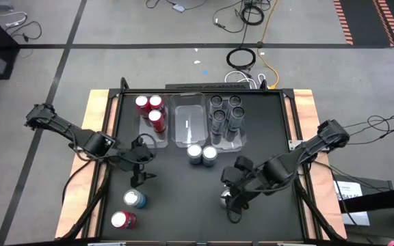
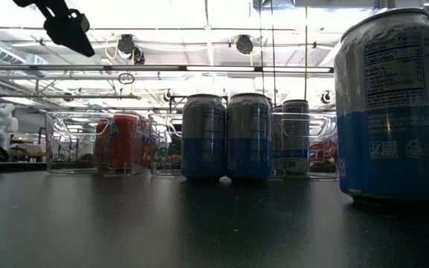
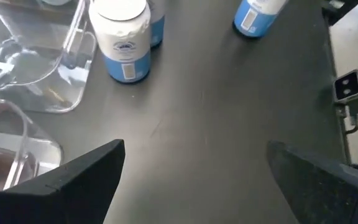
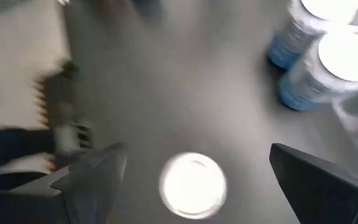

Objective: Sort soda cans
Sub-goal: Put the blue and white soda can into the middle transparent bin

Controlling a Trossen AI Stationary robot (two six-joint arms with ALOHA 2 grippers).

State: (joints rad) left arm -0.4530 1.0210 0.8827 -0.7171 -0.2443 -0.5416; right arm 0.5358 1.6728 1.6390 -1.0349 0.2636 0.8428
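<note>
3 red cans (image 1: 150, 109) in tray (image 1: 144, 134)

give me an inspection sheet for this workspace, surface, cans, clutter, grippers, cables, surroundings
Surface: black table, wooden edges.
Job's things: three red cans in the left tray; four dark grey cans in the right tray; middle tray empty; two blue-and-silver cans in front of it; one blue can and one red can loose near the front left; another can under the right gripper.
Clutter: nothing seen.
Grippers: left gripper jaws open, empty; right gripper jaws open above that can.
Cables: coiled on the floor behind the table.
Surroundings: concrete floor, striped tape.
</note>
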